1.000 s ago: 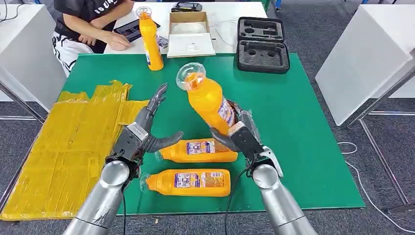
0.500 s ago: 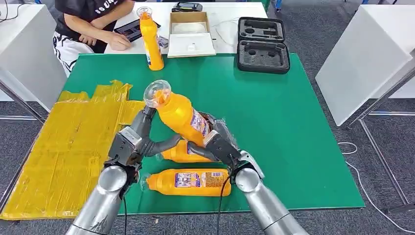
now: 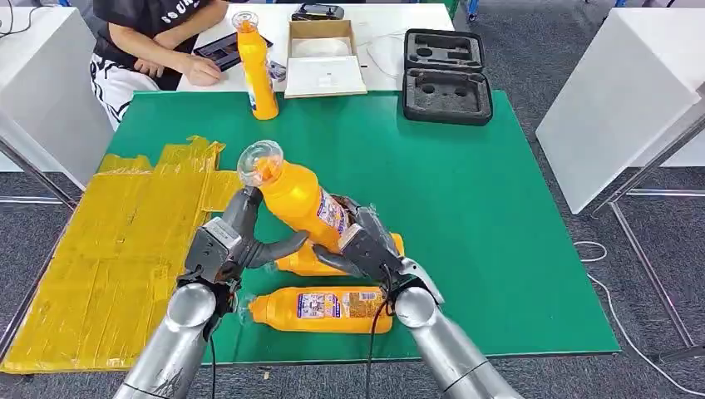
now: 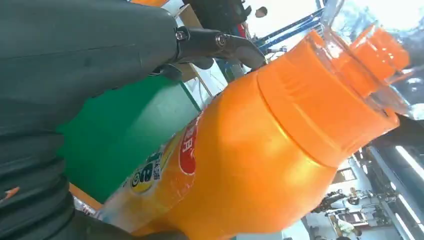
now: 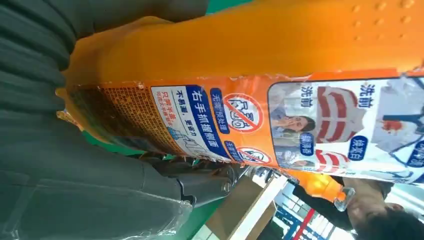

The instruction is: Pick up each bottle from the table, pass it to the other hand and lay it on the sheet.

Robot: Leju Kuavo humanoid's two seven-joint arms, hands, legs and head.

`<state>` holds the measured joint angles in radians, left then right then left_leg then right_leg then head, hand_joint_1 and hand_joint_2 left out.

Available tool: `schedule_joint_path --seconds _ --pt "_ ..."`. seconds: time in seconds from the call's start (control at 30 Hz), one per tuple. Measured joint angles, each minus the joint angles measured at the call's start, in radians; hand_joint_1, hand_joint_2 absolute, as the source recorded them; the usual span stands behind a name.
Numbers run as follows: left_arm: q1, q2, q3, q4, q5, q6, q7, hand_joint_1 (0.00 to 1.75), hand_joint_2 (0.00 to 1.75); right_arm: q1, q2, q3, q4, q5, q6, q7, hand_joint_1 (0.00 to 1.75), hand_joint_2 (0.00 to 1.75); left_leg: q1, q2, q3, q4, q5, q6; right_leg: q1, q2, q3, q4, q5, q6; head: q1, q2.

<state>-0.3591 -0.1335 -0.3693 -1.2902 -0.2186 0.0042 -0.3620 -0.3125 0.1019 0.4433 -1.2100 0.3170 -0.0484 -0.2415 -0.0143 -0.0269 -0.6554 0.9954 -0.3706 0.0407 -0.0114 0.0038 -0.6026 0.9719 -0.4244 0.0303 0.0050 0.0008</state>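
My right hand [image 3: 362, 245] grips the lower body of an orange bottle [image 3: 295, 199] with a clear cap, tilted up and to the left above the green table [image 3: 465, 216]. The left hand [image 3: 237, 237] is spread around the bottle's shoulder, with fingers [image 3: 247, 204] behind the neck and the thumb beneath; I see no firm hold. Close up, the bottle [image 4: 240, 165] lies between those fingers [image 4: 215, 42], and its label [image 5: 280, 120] faces the right wrist camera. Two more bottles lie flat below: one [image 3: 320, 306] near the front edge, one [image 3: 295, 262] partly hidden. Another bottle [image 3: 256, 66] stands at the back. The yellow sheet [image 3: 108, 241] lies at the left.
A person [image 3: 158, 33] sits behind the table's back left corner. An open cardboard box [image 3: 322, 58] and a black foam case [image 3: 445, 76] lie along the back edge. A white table [image 3: 623, 91] stands to the right, and bare green surface spreads on the right half.
The right hand has carried the bottle left and lower, from mid-table into the spread left hand. The left hand's thumb and fingers have stayed wide open.
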Motion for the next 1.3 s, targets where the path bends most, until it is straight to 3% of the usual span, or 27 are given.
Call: schedule_joint_path --seconds 0.87,1.07,1.1,1.13,1.2,1.3 --pt "0.003 -0.002 0.000 -0.010 0.043 -0.012 0.011 0.00 1.75 -0.075 0.052 0.049 0.090 -0.002 0.013 -0.005 1.75 1.75 0.000 0.000 0.000 0.000 0.000 0.000 0.000 0.000 0.000 0.000 0.000 0.000 0.000 0.000" --pt "0.007 -0.002 0.005 -0.033 0.169 -0.091 0.040 0.03 1.75 -0.105 0.068 0.070 0.130 -0.027 0.016 -0.022 1.75 1.75 0.000 0.000 0.000 0.000 0.000 0.000 0.000 0.000 0.000 0.000 0.000 0.000 0.000 0.000" --pt "0.008 -0.002 0.006 -0.033 0.202 -0.109 0.050 0.96 1.75 -0.108 0.071 0.073 0.136 -0.030 0.016 -0.024 1.75 1.75 0.000 0.000 0.000 0.000 0.000 0.000 0.000 0.000 0.000 0.000 0.000 0.000 0.000 0.000" --pt "0.009 -0.003 0.009 -0.033 0.241 -0.123 0.060 1.59 1.75 -0.111 0.072 0.075 0.142 -0.031 0.016 -0.024 1.75 1.75 0.000 0.000 0.000 0.000 0.000 0.000 0.000 0.000 0.000 0.000 0.000 0.000 0.000 0.000" --pt "0.010 -0.010 0.013 -0.033 0.300 -0.129 0.069 1.73 1.75 -0.118 0.074 0.080 0.154 -0.032 0.016 -0.026 1.75 1.75 0.000 0.000 0.000 0.000 0.000 0.000 0.000 0.000 -0.001 0.000 0.000 0.000 0.000 0.000" --pt "0.010 -0.015 0.014 -0.032 0.325 -0.126 0.069 1.73 1.75 -0.122 0.076 0.086 0.164 -0.033 0.014 -0.030 1.75 1.75 0.000 0.000 0.000 0.000 0.000 0.000 0.000 0.000 -0.001 0.000 0.000 0.000 0.000 0.000"
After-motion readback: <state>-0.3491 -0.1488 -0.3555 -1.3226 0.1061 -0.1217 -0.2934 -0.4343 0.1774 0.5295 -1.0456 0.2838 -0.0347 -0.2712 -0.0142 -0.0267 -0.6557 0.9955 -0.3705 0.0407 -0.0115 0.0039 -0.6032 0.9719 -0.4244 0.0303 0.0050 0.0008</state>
